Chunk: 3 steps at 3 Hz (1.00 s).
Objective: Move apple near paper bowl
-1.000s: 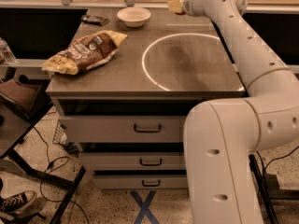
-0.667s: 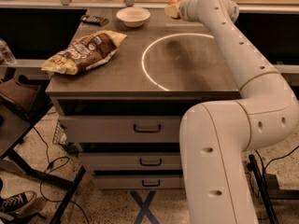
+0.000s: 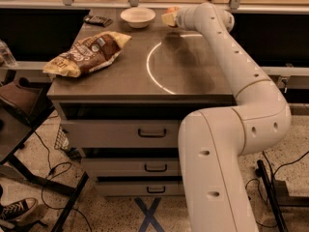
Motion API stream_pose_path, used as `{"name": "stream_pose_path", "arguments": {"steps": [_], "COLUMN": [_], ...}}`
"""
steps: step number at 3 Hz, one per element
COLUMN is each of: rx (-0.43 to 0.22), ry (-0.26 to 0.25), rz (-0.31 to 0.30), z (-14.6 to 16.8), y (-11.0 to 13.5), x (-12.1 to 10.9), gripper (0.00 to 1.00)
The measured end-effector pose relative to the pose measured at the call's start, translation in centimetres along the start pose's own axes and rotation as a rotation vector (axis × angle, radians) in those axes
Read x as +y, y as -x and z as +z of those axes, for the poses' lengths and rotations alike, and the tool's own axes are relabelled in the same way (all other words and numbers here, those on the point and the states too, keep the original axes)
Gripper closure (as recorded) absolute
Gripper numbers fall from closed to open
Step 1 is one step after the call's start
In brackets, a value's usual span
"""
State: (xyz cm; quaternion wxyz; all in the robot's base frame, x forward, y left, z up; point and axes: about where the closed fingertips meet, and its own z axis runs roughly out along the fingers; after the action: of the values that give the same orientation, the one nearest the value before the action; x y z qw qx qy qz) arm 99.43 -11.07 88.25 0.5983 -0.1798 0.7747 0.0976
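Note:
The white paper bowl point(image 3: 138, 16) sits at the far edge of the grey cabinet top point(image 3: 125, 71). My gripper point(image 3: 168, 18) is at the far end of the top, just right of the bowl and a little above the surface. It is shut on the orange-red apple point(image 3: 171, 9), which is mostly hidden by the pale fingers point(image 3: 167, 19); only a reddish patch shows. The apple is about a hand's width from the bowl's right rim.
A brown and yellow chip bag point(image 3: 87, 52) lies on the left of the top. A dark remote-like object point(image 3: 97, 20) lies at the far left. A white circle point(image 3: 164, 64) is marked on the top. My arm point(image 3: 241, 81) spans the right side. Drawers are below.
My gripper has moved left along the far edge with the apple, a little closer to the bowl and lower down.

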Motion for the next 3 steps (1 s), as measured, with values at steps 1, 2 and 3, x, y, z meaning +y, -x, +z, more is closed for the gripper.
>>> {"name": "stream_pose_path", "arguments": {"steps": [1,2,3], "rx": [0.003,0.005,0.007], "ry": [0.002,0.004,0.007], "rz": [0.000,0.000,0.000], "z": [0.18,0.38,0.57], "y": [-0.17,-0.32,-0.50], "x": [0.17,0.39,0.60], "gripper": [0.74,0.51,0.28]}}
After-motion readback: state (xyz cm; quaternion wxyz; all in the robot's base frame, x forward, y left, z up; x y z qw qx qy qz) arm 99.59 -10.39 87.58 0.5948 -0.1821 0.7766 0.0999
